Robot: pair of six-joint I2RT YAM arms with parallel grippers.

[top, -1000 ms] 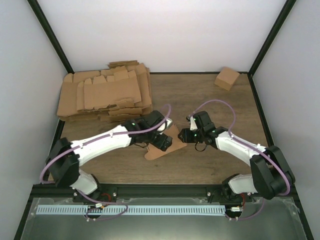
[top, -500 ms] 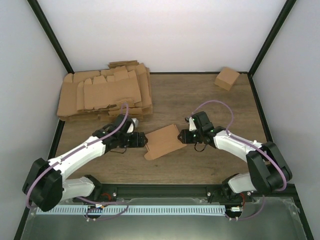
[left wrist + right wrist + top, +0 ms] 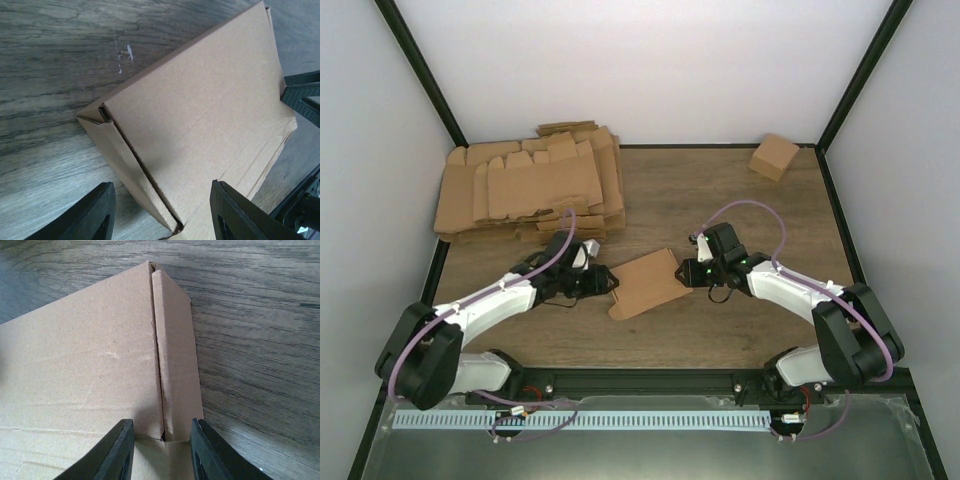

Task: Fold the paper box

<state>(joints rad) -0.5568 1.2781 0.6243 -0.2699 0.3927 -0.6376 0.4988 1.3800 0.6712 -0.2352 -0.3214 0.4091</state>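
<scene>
Found the paper box (image 3: 648,283) near the middle of the tabletop (image 3: 720,200), lying low with its side walls up between the two grippers, well apart from the pile of blanks (image 3: 530,190) at far left and the small carton (image 3: 774,157) at the far right corner

Progress, judged:
- Done: one blank separated from the pile, panels doubled over, a narrow side flap creased along one edge in the right wrist view, a tucked corner visible in the left wrist view
- Left: squaring the walls, closing the end flaps
- Rated well along, walls up and broad panel over them

Orientation:
- Broad face up, flat against the wood
- Long axis diagonal in the top view, from the near-left end to the far-right end
- Near-left end turned toward the left gripper (image 3: 611,280), far-right end toward the right gripper (image 3: 686,272)

Jaws:
- Left: apart, straddling the tucked corner, one finger (image 3: 95,215) over bare wood clear of the cardboard, so nothing clamped
- Right: set either side of the narrow flap, fingers (image 3: 120,450) close against it; cannot tell whether pressing on the cardboard or just bracketing it

Worth watching: both ends covered at once, likely a set-up for closing the flaps
</scene>
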